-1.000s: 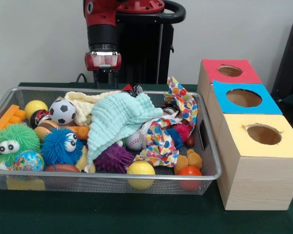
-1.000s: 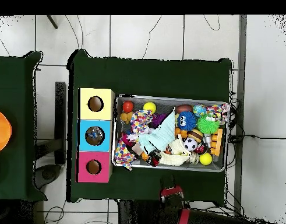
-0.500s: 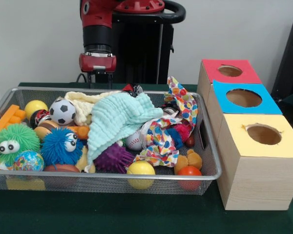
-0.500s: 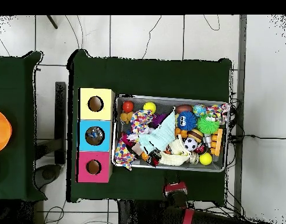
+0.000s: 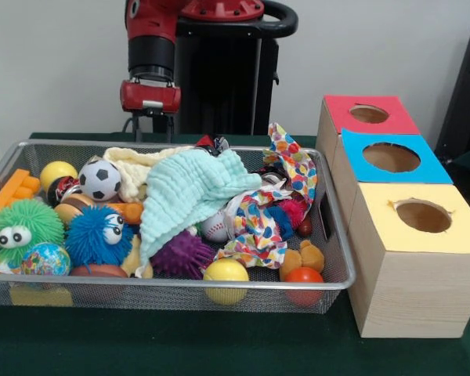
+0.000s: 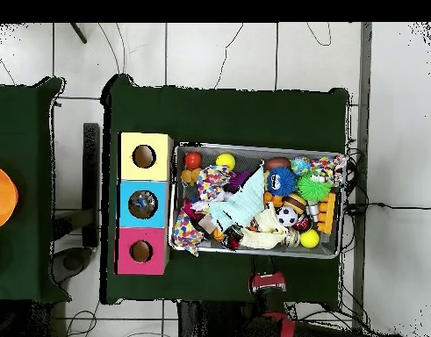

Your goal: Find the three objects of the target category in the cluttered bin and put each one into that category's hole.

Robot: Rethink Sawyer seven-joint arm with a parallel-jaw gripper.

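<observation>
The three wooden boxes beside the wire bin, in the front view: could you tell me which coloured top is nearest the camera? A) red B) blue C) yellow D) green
C: the wooden box with the yellow top sits in front, the blue top behind it, and the red top farthest back.

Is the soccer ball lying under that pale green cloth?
No, the soccer ball sits uncovered, left of the pale green cloth.

A close front camera faces the wire bin (image 5: 329,235) across the table. A high overhead camera looks straight down; both share the bin and boxes (image 6: 144,204).
</observation>
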